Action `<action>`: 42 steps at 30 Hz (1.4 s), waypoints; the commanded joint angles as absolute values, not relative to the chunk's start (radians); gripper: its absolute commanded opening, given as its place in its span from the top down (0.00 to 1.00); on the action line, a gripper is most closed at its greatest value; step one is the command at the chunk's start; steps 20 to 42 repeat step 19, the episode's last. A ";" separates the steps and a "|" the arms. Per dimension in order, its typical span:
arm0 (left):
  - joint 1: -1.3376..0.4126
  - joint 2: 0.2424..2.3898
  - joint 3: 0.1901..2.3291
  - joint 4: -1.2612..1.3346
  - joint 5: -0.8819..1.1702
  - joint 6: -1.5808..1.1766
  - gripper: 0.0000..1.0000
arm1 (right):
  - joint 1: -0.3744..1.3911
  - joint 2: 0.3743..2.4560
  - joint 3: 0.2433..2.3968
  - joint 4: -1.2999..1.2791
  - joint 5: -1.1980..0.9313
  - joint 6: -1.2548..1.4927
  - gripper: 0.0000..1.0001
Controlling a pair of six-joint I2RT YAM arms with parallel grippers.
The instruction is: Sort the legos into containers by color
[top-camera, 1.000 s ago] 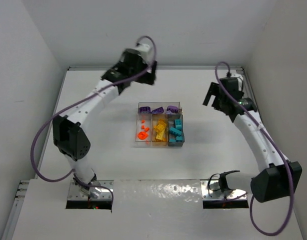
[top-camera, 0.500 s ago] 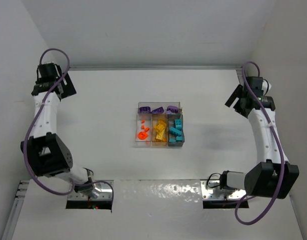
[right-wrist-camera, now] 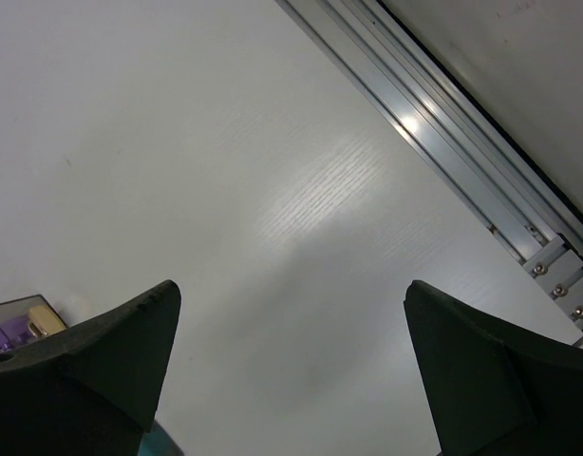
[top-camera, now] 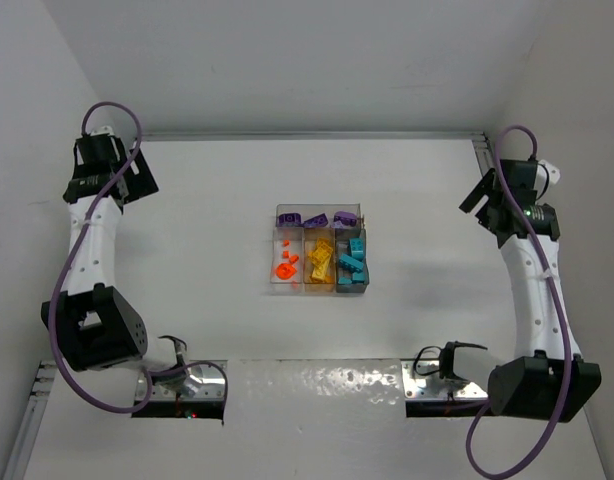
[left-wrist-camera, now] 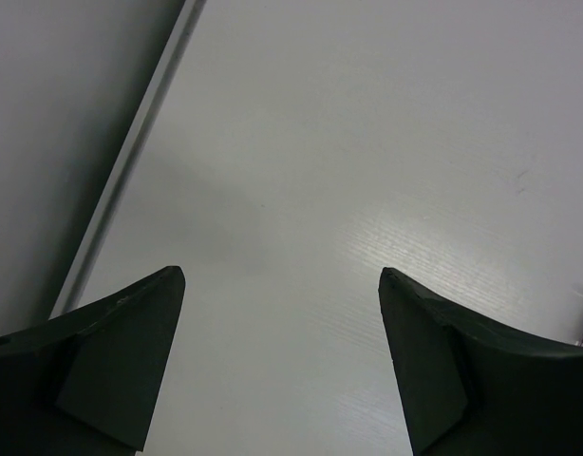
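In the top view the clear tray (top-camera: 272,286) sits mid-table, its containers filled by color. Purple legos (top-camera: 315,218) lie in the long narrow bin at the back. Orange legos (top-camera: 286,265), yellow legos (top-camera: 320,261) and teal-blue legos (top-camera: 352,260) fill the three side-by-side bins. My left gripper (top-camera: 137,179) hangs far left near the back corner, open and empty (left-wrist-camera: 281,273) over bare table. At the far right my right gripper (top-camera: 477,201) is open and empty (right-wrist-camera: 291,285). A tray corner with purple legos (right-wrist-camera: 16,325) shows at the lower left of the right wrist view.
White walls close in the table on the left, back and right. An aluminium rail (right-wrist-camera: 462,161) runs along the right edge, and a wall seam (left-wrist-camera: 130,161) along the left. Both arm bases (top-camera: 182,385) stand at the near edge.
The left arm swung from behind the tray out to the far left corner. The right arm drew back to the right edge, its jaws widening slightly. The tray and legos stayed put.
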State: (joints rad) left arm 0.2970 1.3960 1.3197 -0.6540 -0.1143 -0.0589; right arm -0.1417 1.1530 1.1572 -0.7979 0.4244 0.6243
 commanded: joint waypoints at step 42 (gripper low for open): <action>0.296 1.351 1.293 -0.614 -0.006 -0.097 0.18 | -0.144 1.083 1.117 -0.729 0.433 0.612 0.01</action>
